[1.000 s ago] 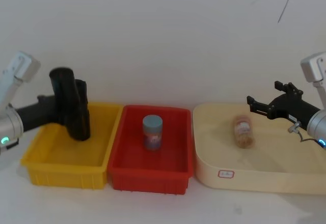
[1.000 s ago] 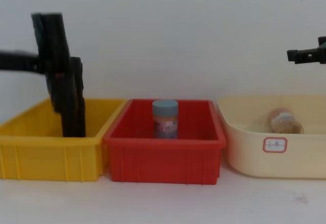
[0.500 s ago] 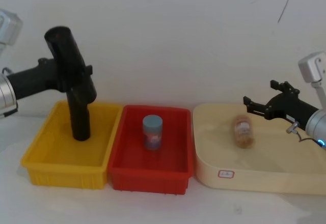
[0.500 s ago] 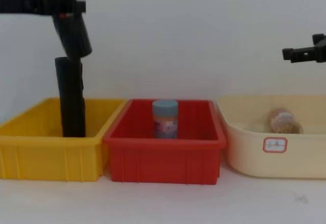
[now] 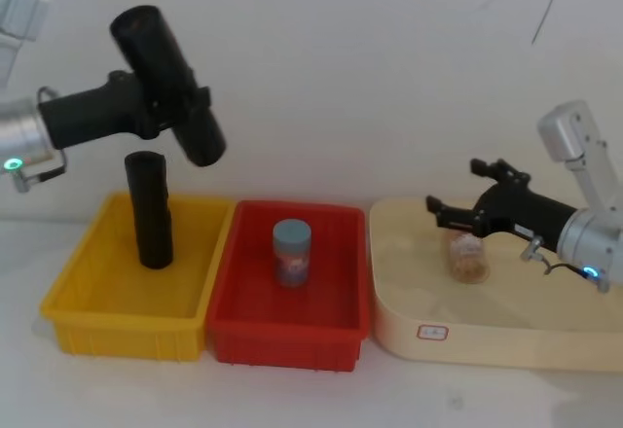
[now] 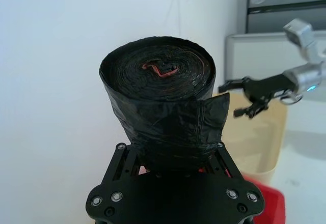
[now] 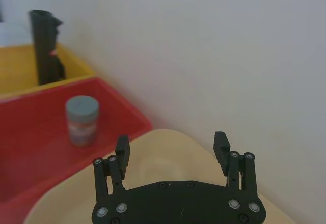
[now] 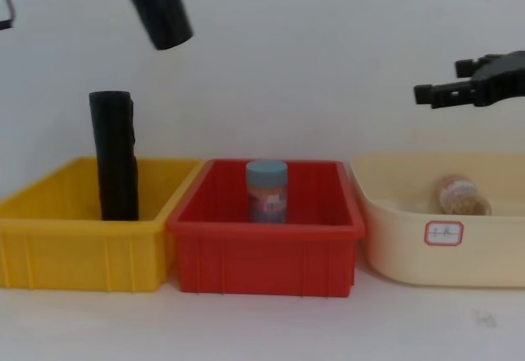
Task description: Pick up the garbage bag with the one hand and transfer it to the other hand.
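The left pincer [image 5: 167, 107] is clenched on the garbage bag [image 5: 193, 128], a black roll held tilted in the air above the yellow bin [image 5: 125, 337]. The left wrist view shows its coiled end face with a reddish streak at the core and a finger pressed on either side. The chest view shows the roll's low end well apart from a second black roll [image 8: 115, 156] standing upright in that bin. The right pincer [image 5: 454, 186] hovers over the cream tray [image 5: 487, 340]; the right wrist view shows its fingers spread with nothing between. A blue-lidded jar [image 5: 291, 252] stands in the red bin [image 5: 287, 341].
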